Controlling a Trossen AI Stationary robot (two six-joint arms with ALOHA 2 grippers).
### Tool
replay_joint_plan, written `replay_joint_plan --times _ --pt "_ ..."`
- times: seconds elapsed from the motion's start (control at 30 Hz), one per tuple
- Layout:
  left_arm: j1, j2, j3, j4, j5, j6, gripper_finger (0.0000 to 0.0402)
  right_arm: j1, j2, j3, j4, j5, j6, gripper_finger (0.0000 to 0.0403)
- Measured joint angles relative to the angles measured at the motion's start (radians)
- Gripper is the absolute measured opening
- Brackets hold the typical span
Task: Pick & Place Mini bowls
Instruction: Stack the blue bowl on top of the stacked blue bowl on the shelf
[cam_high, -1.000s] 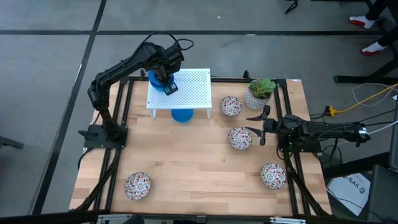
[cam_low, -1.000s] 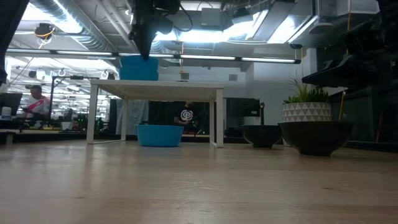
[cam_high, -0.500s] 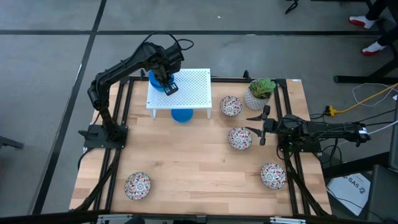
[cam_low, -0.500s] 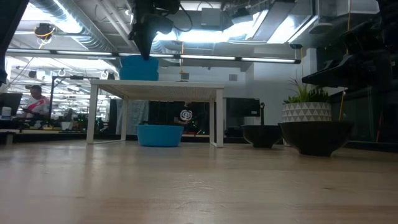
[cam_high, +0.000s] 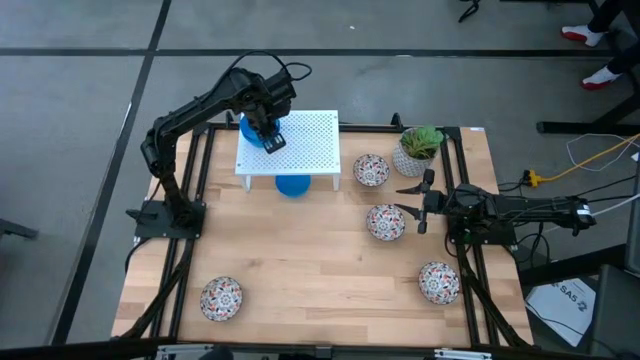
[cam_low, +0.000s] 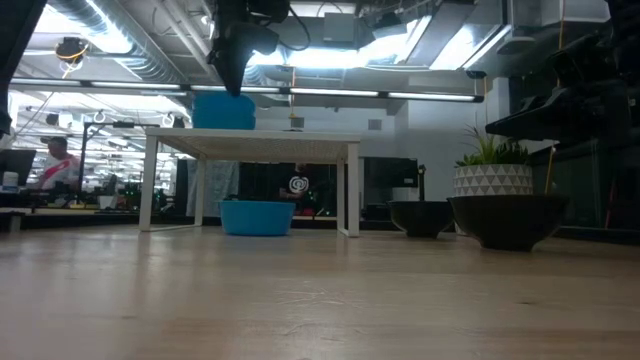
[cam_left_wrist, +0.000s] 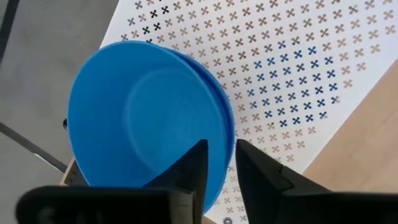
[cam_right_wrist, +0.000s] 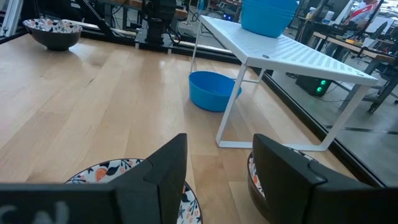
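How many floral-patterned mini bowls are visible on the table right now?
4: one beside the plant pot, one near the right gripper, one front-right, one front-left. None seems hidden.

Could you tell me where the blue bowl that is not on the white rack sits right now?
In the high view, the blue bowl sits on the table under the near edge of the white rack, left of the patterned bowl beside the plant pot.

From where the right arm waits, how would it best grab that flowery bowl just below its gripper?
Probably by the rim, from straight above: the floral bowl sits upright and open-mouthed, too wide to span, so one finger inside and one outside. The right gripper is open beside it.
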Motion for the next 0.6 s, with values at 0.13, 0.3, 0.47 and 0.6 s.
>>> replay_joint_plan --times 0.13,0.3,0.47,0.6 --pt "0.000 0.000 0.000 0.000 -0.033 0.000 0.0097 0.000 0.000 0.000 0.000 0.000 0.000 0.0182" --pt "-0.006 -0.001 0.000 0.000 -0.035 -0.001 0.0098 0.000 0.000 0.000 0.000 0.000 0.000 0.0182" --pt "-0.038 -0.027 -0.001 0.001 0.008 0.014 0.0088 0.000 0.000 0.000 0.000 0.000 0.000 0.0182" --pt "-0.062 -0.044 -0.001 0.000 -0.061 0.026 0.0078 0.000 0.000 0.000 0.000 0.000 0.000 0.0182"
